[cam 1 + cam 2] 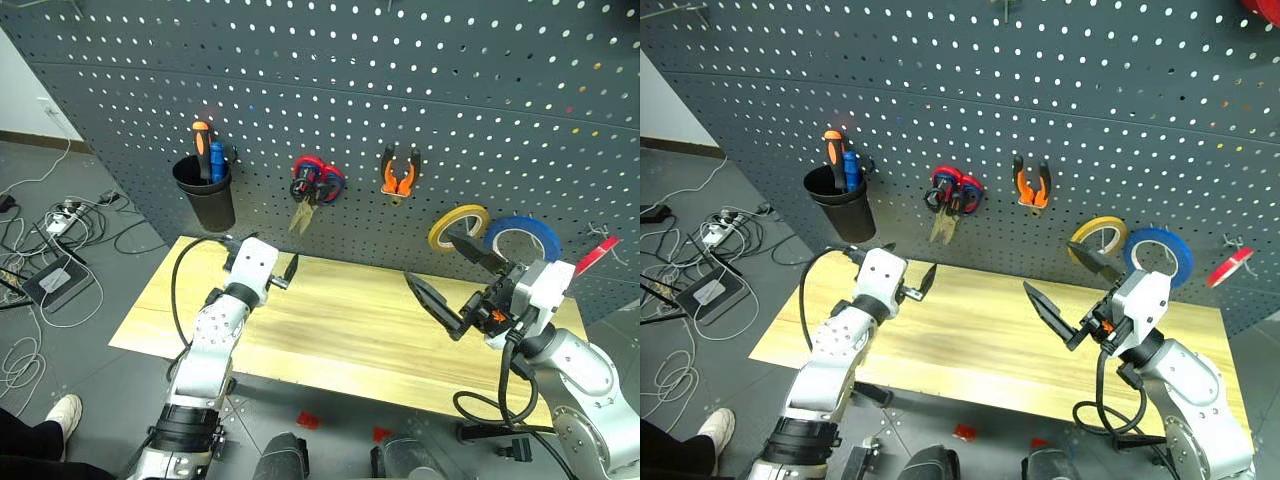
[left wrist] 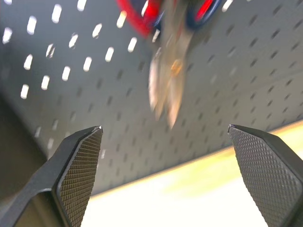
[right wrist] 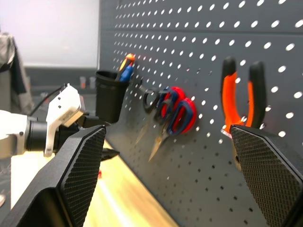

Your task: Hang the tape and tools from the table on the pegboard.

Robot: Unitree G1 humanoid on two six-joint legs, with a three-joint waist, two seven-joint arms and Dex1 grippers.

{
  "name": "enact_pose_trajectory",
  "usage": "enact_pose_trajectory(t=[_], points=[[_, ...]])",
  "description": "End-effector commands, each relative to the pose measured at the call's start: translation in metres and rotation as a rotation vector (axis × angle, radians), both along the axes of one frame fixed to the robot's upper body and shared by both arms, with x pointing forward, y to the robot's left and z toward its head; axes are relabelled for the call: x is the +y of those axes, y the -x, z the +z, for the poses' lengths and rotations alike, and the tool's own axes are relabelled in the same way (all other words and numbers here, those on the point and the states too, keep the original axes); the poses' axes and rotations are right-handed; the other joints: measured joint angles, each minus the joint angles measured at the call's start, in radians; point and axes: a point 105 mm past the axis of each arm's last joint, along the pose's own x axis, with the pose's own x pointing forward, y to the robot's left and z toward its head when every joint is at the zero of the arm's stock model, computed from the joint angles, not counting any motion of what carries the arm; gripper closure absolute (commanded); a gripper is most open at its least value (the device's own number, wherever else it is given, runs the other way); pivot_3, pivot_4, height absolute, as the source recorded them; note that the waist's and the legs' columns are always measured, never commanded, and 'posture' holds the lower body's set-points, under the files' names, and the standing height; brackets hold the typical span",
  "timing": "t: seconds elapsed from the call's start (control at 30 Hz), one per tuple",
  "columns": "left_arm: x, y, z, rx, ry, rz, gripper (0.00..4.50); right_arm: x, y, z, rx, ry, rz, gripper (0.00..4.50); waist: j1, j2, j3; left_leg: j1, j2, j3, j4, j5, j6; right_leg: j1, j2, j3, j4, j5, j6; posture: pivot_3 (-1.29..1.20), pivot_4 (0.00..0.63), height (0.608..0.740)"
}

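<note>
The left claw (image 1: 284, 273) gapes empty just below the steel scissors (image 1: 300, 200), which hang on the pegboard (image 1: 330, 80) at its twelve o'clock, likely about to be grasped. The right claw (image 1: 455, 285) waits wide apart; pliers (image 1: 399, 172) hang at its eleven o'clock above the worktop (image 1: 340, 330).

Lighting is even and moderately bright across the pegboard (image 1: 420, 90), with no hard glare. On the table (image 1: 340, 330) the shadows are soft and faint. In the left wrist view the scissors (image 2: 165, 80) hanging on the pegboard are smeared by motion blur, and the pegboard holes are streaked. In the right wrist view, the table edge below the pegboard is soft and out of focus.
</note>
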Motion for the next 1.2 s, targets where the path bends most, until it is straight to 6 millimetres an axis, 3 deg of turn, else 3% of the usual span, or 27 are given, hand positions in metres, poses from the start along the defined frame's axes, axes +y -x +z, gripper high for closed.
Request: enact_pose_trajectory(t=[0.03, 0.17, 0.37, 0.7, 0.93, 1.13, 1.2], points=[[0.017, 0.005, 0.003, 0.032, 0.033, 0.089, 0.02, 0.011, 0.011, -0.001, 0.001, 0.059, 0.069, 0.0, 0.003, 0.001, 0.012, 0.001, 0.0, 0.0, 0.0, 0.0, 0.0, 0.001, 0.0, 0.0, -0.001, 0.0, 0.0, -0.12, 0.233, 0.74], [0.033, 0.008, -0.008, 0.135, 0.024, 0.122, 0.02, 0.019, 0.011, -0.007, 0.049, 0.087, 0.127, 0.0, 0.019, 0.002, 0.055, 0.001, 0.0, -0.001, 0.0, 0.0, 0.0, 0.001, 0.001, 0.001, -0.002, 0.0, 0.0, -0.09, 0.289, 0.74], [0.061, -0.003, -0.013, 0.247, 0.01, 0.172, 0.02, 0.034, 0.003, -0.005, 0.077, 0.11, 0.2, 0.0, 0.029, 0.001, 0.125, 0.001, 0.001, -0.001, 0.008, 0.0, 0.0, 0.001, 0.001, 0.001, -0.001, 0.0, 0.0, -0.08, 0.378, 0.74], [0.054, -0.04, -0.01, 0.379, 0.078, 0.151, 0.02, 0.045, -0.012, -0.005, 0.15, 0.122, 0.203, 0.0, 0.053, -0.005, 0.226, -0.004, 0.0, -0.002, 0.016, -0.001, 0.003, -0.005, 0.0, -0.002, 0.016, 0.0, 0.0, -0.09, 0.458, 0.74], [0.071, -0.061, 0.003, 0.412, 0.124, 0.2, 0.02, 0.046, -0.015, -0.003, 0.178, 0.104, 0.186, 0.0, 0.055, -0.011, 0.267, -0.008, 0.0, -0.002, 0.017, -0.001, 0.002, -0.01, 0.0, -0.003, 0.017, 0.0, 0.0, -0.1, 0.489, 0.74], [0.081, -0.064, -0.004, 0.461, 0.14, 0.226, 0.02, 0.045, -0.015, -0.004, 0.194, 0.088, 0.166, 0.0, 0.055, -0.011, 0.277, -0.015, 0.001, -0.001, 0.019, -0.001, 0.002, -0.019, 0.0, -0.004, 0.021, 0.0, 0.0, -0.11, 0.495, 0.74], [0.081, -0.064, -0.005, 0.47, 0.141, 0.221, 0.41, 0.044, -0.016, -0.005, 0.198, 0.085, 0.158, 0.0, 0.055, -0.011, 0.278, -0.015, 0.001, -0.001, 0.019, -0.001, 0.002, -0.019, 0.0, -0.005, 0.02, 0.0, 0.0, -0.11, 0.492, 0.74]])
